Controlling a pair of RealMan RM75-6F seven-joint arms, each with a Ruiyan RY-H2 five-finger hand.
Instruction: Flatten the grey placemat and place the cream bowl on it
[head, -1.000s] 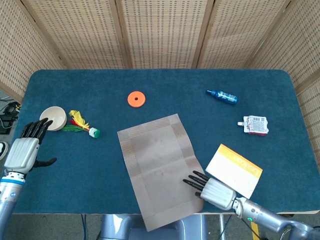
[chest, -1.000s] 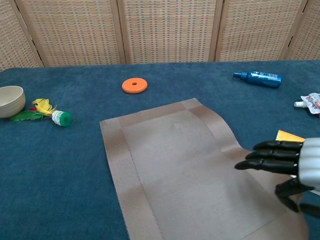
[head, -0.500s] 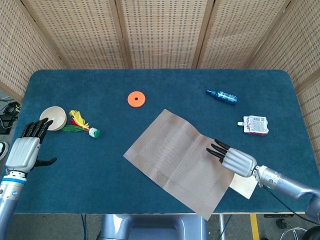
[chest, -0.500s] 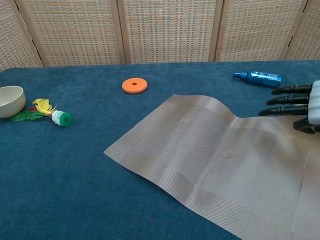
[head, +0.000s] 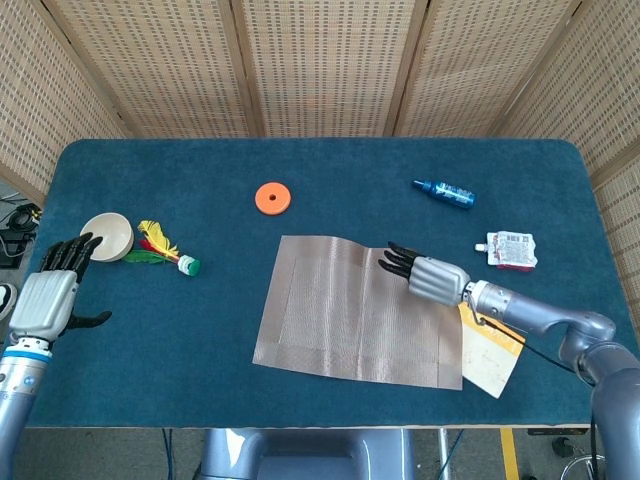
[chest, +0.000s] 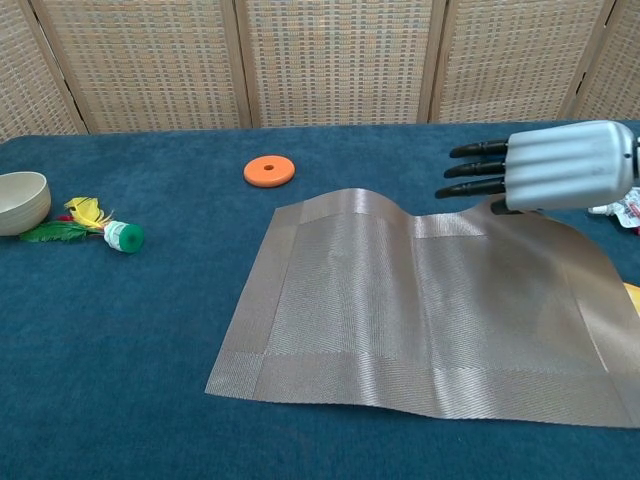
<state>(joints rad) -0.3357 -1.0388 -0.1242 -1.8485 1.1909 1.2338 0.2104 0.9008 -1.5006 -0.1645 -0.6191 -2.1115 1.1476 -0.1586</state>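
The grey placemat (head: 355, 322) lies spread near the middle of the counter (head: 300, 180), with a low ripple along its far edge. The right robot hand (head: 418, 274) sits at the placemat's far right corner, fingers extended and gripping the mat's edge; whether the palm presses the mat I cannot tell. The cream bowl (head: 107, 235) stands well to the left of the placemat, just beside a feathered shuttlecock (head: 165, 249). The left robot hand (head: 52, 292) hovers near the bowl, fingers apart, holding nothing. The placemat looks thin, floppy and prone to sliding, so flat palm strokes suit it. The bowl seems light and rigid; take it by the rim.
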